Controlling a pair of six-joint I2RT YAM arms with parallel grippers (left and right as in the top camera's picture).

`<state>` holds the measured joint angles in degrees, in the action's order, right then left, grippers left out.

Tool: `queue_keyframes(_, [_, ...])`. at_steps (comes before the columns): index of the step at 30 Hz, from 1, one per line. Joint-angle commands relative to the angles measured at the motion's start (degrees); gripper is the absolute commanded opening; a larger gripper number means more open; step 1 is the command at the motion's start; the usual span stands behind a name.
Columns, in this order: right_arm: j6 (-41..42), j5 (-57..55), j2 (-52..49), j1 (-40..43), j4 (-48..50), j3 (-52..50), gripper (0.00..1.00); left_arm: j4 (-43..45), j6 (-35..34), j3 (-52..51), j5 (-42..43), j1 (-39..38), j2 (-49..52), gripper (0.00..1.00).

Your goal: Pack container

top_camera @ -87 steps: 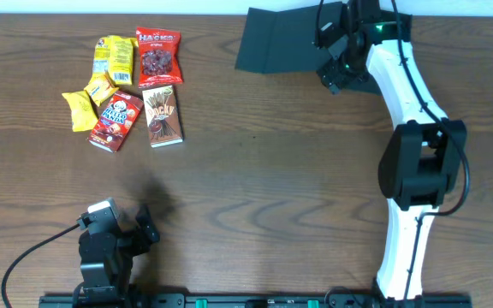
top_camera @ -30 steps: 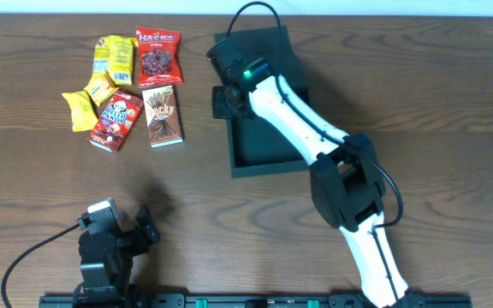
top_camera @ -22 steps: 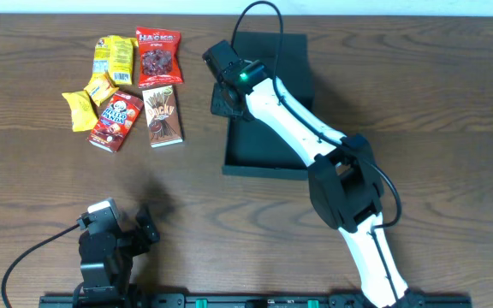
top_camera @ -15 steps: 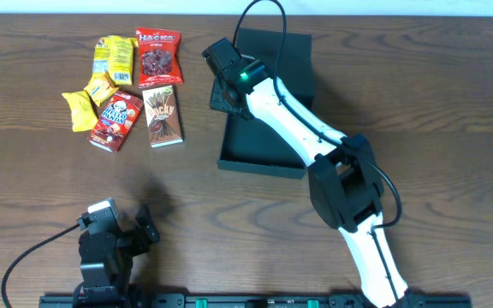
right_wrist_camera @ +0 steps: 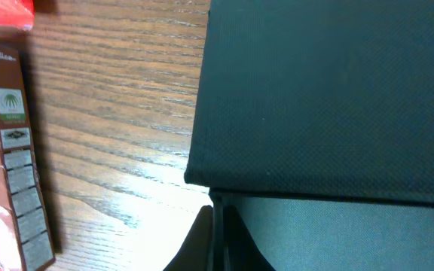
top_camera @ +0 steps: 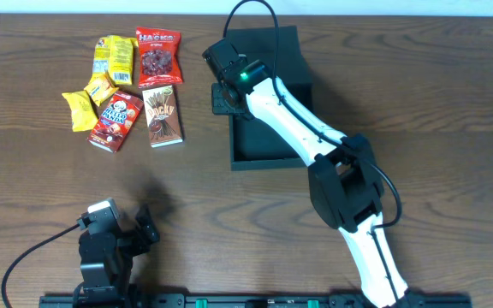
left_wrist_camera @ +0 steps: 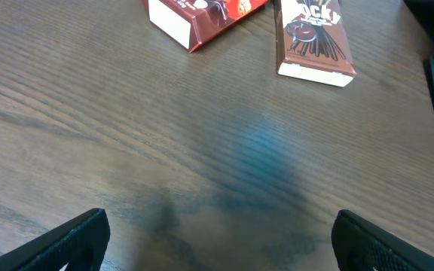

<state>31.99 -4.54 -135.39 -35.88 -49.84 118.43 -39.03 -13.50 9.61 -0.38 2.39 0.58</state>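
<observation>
Box (top_camera: 259,145) sits top-centre of the table, flap open, just right of the snacks (top_camera: 127,81). Right gripper (top_camera: 222,96) looks pinched on its left wall. Thin card may buckle or slip, swinging the box into the packets. Left gripper (left_wrist_camera: 228,239) spread wide, idle.

A black box (right_wrist_camera: 330,98) fills the upper right, its textured top ending in a straight edge with a corner near the middle of the view. Below that edge lies a smoother dark teal surface (right_wrist_camera: 337,237). The wooden table (right_wrist_camera: 119,113) shows at left, with a brown snack carton (right_wrist_camera: 10,173) along the left edge and a red packet (right_wrist_camera: 2,6) in the top corner.
</observation>
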Motion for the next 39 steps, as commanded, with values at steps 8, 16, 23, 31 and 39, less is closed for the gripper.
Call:
queue_keyframes(8, [1.53,-0.63,-0.70,0.07,0.35,0.26,0.02,-1.20,0.42,-0.50,0.00,-0.26,-0.37,0.95])
queue_keyframes(16, [3.28,-1.49,-0.70,0.31,0.15,0.28,0.01,-1.20,0.42,-0.50,0.00,-0.26,-0.37,0.95])
queue_keyframes(23, [5.49,-1.46,-0.70,0.66,0.09,0.26,0.01,-1.20,0.42,-0.50,0.00,-0.26,-0.37,0.95])
queue_keyframes(31, [8.28,-1.49,-0.70,0.72,-0.24,0.26,0.01,-1.20,0.42,-0.50,0.00,-0.26,-0.37,0.95])
queue_keyframes(39, [8.57,-1.49,-0.70,0.72,-0.04,0.26,0.11,-1.20,0.42,-0.50,0.00,-0.26,-0.37,0.95])
